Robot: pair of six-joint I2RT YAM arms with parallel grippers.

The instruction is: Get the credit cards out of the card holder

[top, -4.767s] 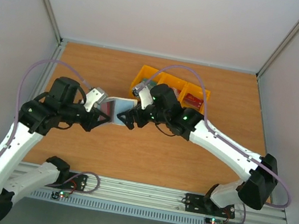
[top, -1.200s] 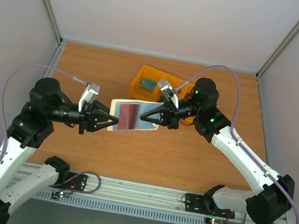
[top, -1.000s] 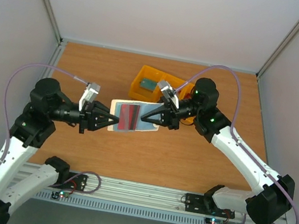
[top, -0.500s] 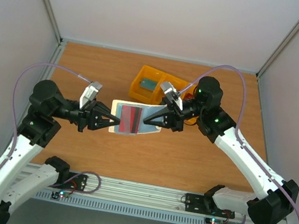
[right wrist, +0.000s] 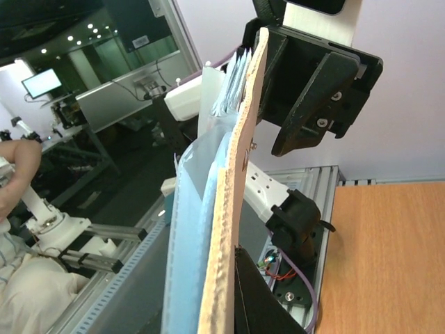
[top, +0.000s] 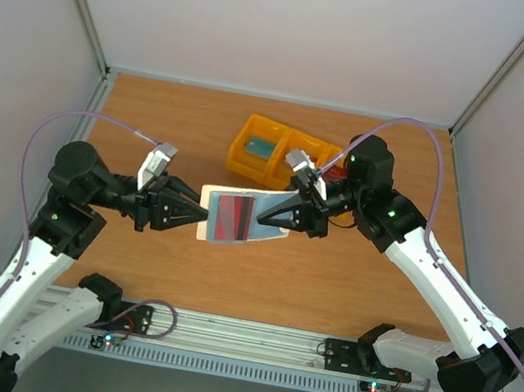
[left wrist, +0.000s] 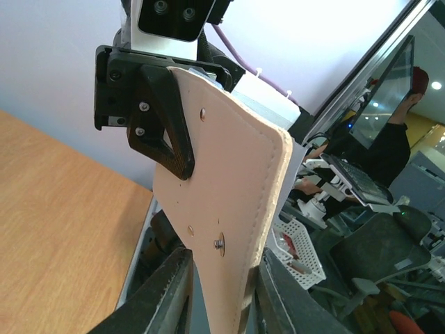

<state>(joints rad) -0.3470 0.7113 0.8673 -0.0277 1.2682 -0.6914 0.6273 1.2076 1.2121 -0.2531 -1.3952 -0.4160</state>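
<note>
yellow tray (top: 239,158) on wooden table (top: 169,119)

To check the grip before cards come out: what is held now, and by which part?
The open card holder, above the table: left jaws are open around one end edge, right jaws pinch the opposite edge.

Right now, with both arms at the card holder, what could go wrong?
1. The card holder hangs in mid-air, pinched only at one edge by the right jaws; a slip could drop it.
2. The dark red card is inside and only the left jaws are free; with one side released, the holder may fold shut.
</note>
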